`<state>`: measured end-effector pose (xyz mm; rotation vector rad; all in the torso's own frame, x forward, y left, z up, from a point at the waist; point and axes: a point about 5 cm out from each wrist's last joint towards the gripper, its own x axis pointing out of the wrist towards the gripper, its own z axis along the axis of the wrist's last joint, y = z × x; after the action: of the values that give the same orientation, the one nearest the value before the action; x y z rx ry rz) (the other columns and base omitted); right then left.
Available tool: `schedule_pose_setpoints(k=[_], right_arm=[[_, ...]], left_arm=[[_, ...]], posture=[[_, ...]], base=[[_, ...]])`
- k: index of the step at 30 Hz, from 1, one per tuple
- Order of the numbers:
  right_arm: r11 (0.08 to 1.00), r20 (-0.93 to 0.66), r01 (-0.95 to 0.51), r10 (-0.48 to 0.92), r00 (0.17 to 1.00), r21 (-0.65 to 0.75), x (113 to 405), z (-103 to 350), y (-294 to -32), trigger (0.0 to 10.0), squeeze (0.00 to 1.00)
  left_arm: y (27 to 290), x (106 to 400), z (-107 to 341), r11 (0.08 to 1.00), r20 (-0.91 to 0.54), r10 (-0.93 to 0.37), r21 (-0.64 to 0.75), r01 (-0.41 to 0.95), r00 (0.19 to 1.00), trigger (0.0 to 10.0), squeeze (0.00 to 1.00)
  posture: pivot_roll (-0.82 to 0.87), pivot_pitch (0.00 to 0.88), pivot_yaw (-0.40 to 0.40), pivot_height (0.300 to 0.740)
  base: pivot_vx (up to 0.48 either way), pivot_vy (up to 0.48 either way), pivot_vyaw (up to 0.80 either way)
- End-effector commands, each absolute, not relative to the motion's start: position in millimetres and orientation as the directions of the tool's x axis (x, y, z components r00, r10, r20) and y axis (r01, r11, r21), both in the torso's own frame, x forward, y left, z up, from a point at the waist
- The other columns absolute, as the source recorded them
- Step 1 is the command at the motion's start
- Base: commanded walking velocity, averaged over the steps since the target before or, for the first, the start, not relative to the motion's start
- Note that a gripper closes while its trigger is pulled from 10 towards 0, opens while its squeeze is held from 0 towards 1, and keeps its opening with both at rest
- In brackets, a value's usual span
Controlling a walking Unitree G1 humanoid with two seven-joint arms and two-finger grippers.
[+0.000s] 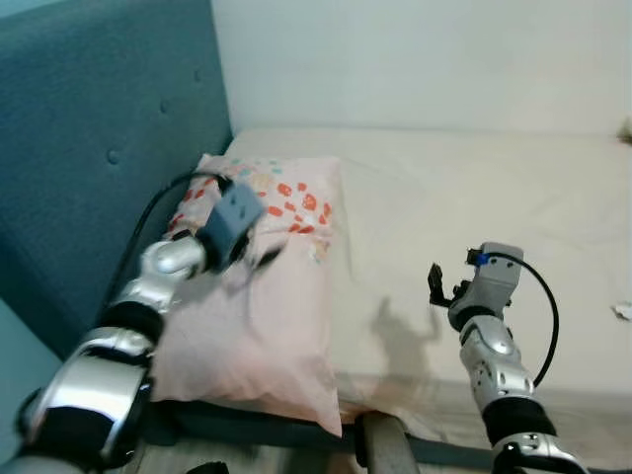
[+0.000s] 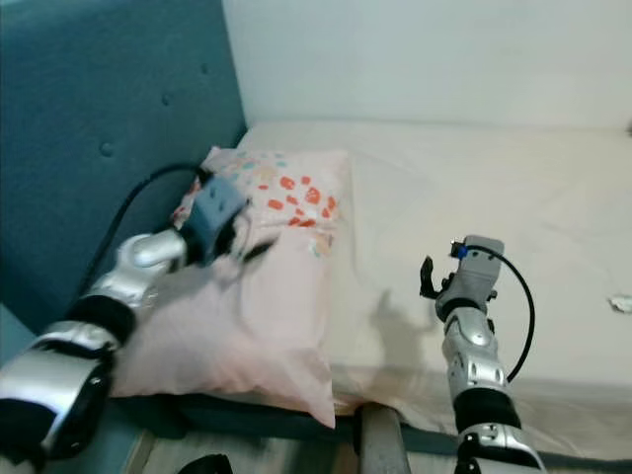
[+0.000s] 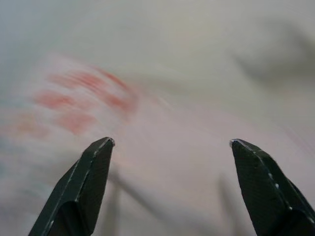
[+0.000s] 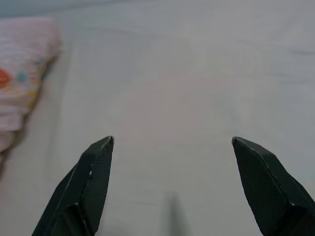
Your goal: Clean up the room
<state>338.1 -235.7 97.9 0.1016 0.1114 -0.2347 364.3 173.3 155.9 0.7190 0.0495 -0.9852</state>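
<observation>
Left gripper moving with fingers spread over pink pillow, directly beneath its tips, likely for straightening. Right gripper also spread, above bare mattress, pillow off to its side, apparently waiting.

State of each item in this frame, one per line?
Pillow: lying at the bed's head end, overhanging the near edge.
Left gripper: open, over the pillow.
Right gripper: open, over the bare sheet, holding nothing.
Small white scrap: lying on the sheet, far right.
</observation>
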Motion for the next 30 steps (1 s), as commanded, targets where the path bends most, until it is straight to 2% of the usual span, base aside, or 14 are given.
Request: schedule_pose_setpoints(k=[1,4,8,9,12,14,17,19,25,26,27,28,29,30], right_arm=[[0.966,-0.141,0.242,-0.228,0.963,0.092,336,94,-237,10.0,0.0],[0.965,-0.141,0.244,-0.23,0.963,0.094,335,93,-237,10.0,0.0],[0.965,-0.14,0.245,-0.231,0.963,0.096,335,93,-236,10.0,0.0],[0.965,-0.139,0.245,-0.231,0.963,0.096,335,93,-235,10.0,0.0],[0.965,-0.139,0.245,-0.23,0.963,0.097,335,93,-235,10.0,0.0],[0.968,-0.142,0.229,-0.214,0.967,0.106,335,93,-231,10.0,0.0],[0.974,-0.149,0.194,-0.176,0.973,0.114,336,92,-227,10.0,0.0],[0.992,-0.188,0.071,-0.051,0.981,0.102,337,87,-215,10.0,0.0],[0.987,-0.27,-0.16,0.153,0.951,-0.005,333,81,-206,10.0,0.0],[0.983,-0.275,-0.181,0.167,0.947,-0.025,333,83,-210,10.0,0.0],[0.983,-0.275,-0.181,0.167,0.947,-0.025,333,83,-210,10.0,0.0],[0.979,-0.279,-0.198,0.178,0.944,-0.043,332,85,-213,10.0,0.0],[0.979,-0.279,-0.198,0.178,0.944,-0.043,332,85,-213,10.0,0.0],[0.976,-0.283,-0.21,0.186,0.941,-0.056,331,86,-216,10.0,0.0]], left_arm=[[191,349,141,0.158,-0.548,-0.726,0.457,0.876,0.417,10.0,0.0],[206,339,134,0.064,-0.655,-0.693,0.362,0.93,0.303,10.0,0.0],[211,334,129,0.028,-0.702,-0.664,0.322,0.946,0.258,10.0,0.0],[216,327,121,-0.023,-0.758,-0.626,0.252,0.968,0.183,10.0,0.0],[220,319,113,-0.055,-0.795,-0.597,0.174,0.983,0.107,10.0,0.0],[227,299,97,-0.11,-0.829,-0.556,0.004,0.994,-0.058,10.0,0.0],[230,289,91,-0.123,-0.833,-0.541,-0.057,0.991,-0.115,10.0,0.0],[236,271,81,-0.133,-0.836,-0.516,-0.137,0.982,-0.187,10.0,0.0],[237,258,60,-0.08,-0.839,-0.515,-0.154,0.985,-0.174,10.0,0.0],[233,263,56,-0.052,-0.839,-0.533,-0.094,0.994,-0.107,10.0,0.0],[233,263,56,-0.052,-0.839,-0.533,-0.094,0.994,-0.107,10.0,0.0],[226,268,55,-0.023,-0.831,-0.555,-0.025,0.999,-0.033,10.0,0.0],[226,268,55,-0.023,-0.831,-0.555,-0.025,0.999,-0.033,10.0,0.0],[221,272,55,-0.004,-0.821,-0.571,0.03,1.0,0.023,10.0,0.0]], posture=[[-0.06,0.022,0.027,0.527],[-0.06,0.023,0.028,0.527],[-0.06,0.025,0.028,0.527],[-0.06,0.029,0.029,0.527],[-0.06,0.031,0.03,0.527],[-0.06,0.037,0.032,0.527],[-0.06,0.038,0.03,0.527],[-0.05,0.04,0.027,0.527],[-0.05,0.038,0.02,0.527],[-0.05,0.039,0.021,0.527],[-0.05,0.039,0.021,0.527],[-0.05,0.038,0.02,0.527],[-0.05,0.038,0.02,0.527],[-0.05,0.038,0.02,0.527]], base=[[0.0,0.0,0.0],[0.0,0.0,0.0],[0.0,0.0,0.0],[0.0,0.0,0.0],[0.0,0.0,0.0],[0.0,0.0,0.0],[0.0,0.0,0.0],[0.0,0.0,0.0],[0.0,0.0,0.0],[0.0,0.0,0.0],[0.0,0.0,0.0],[0.0,0.0,0.0],[0.0,0.0,0.0],[0.0,0.0,0.0]])
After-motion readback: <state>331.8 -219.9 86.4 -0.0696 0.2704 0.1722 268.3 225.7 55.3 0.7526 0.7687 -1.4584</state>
